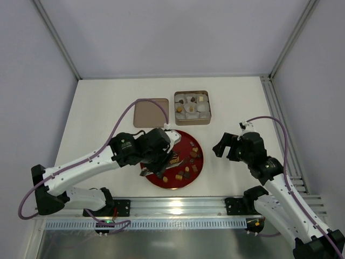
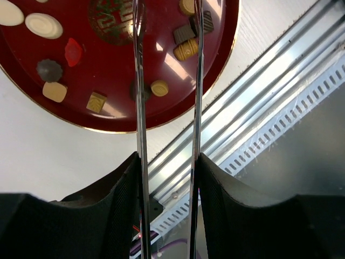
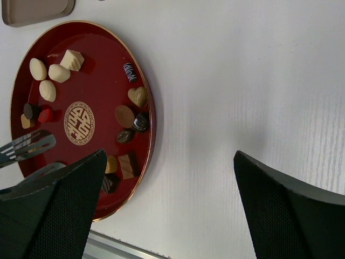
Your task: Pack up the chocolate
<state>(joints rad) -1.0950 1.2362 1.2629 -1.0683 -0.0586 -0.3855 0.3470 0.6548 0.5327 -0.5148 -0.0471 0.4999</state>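
Note:
Several chocolates, dark, caramel and white, lie on the red plate. They also show in the left wrist view and the right wrist view. My left gripper is over the plate, shut on metal tongs. The tong blades stand apart over the plate and hold nothing that I can see. A small caramel chocolate lies on the plate between them. My right gripper is open and empty above bare table right of the plate.
A tan tin box behind the plate holds white paper cups, some with chocolates in them. Its flat lid lies to its left. A metal rail runs along the near table edge.

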